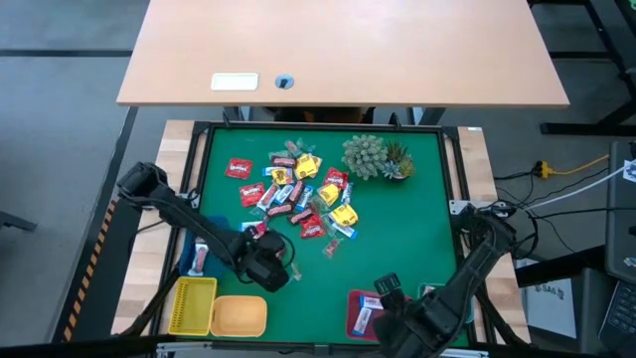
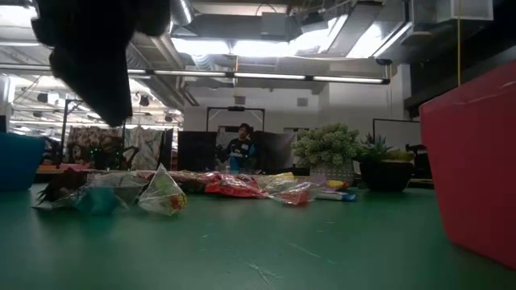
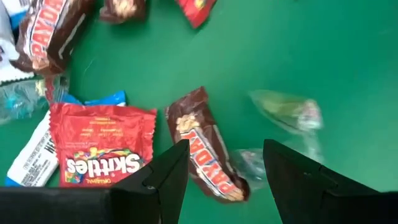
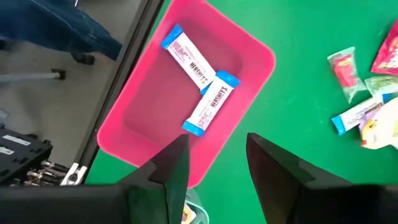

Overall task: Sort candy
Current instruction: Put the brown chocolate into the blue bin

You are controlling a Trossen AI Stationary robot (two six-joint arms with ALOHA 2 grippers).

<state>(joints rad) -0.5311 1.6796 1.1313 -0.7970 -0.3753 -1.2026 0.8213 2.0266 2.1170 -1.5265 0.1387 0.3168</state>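
The candy [image 1: 298,194] lies in a loose pile on the middle of the green mat [image 1: 417,239]. My left gripper [image 1: 270,270] hangs open over the pile's near edge. In the left wrist view its fingers [image 3: 168,174] stand either side of a brown PayDay bar [image 3: 205,152], above it. A red Skittles pack [image 3: 102,146] and a clear-wrapped sweet [image 3: 287,112] lie flat beside the bar. My right gripper [image 4: 216,140] is open and holds nothing, above the far right corner of the pink tray [image 4: 140,134]. Two blue-and-white Hershey's bars [image 4: 202,81] lie in that tray.
A spiky green plant [image 1: 376,157] stands at the far right of the mat. A yellow tray [image 1: 192,303] and an orange tray [image 1: 238,316] sit at the near left, and a blue tray [image 1: 195,255] holding a sweet lies beyond them. A wooden table [image 1: 338,50] stands beyond the mat.
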